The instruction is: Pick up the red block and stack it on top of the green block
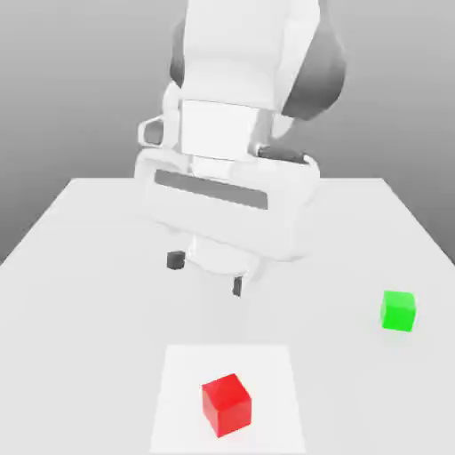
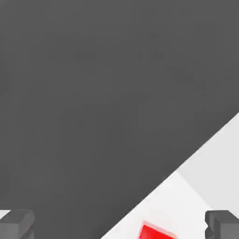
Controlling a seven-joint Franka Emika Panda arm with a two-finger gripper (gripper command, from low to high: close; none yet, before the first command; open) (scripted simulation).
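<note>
2 fingers [image 1: 237, 286] open, nr red blk [image 1: 227, 405].

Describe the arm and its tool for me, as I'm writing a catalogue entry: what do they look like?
The Franka Emika Panda arm is glossy white with rounded segments and dark grey parts near its joints. Its tool has a wide white housing with rounded ends, crossed by a long dark grey strip, and two fingers with small, blocky, dark grey tips. I can make out no cables or lettering.
</note>
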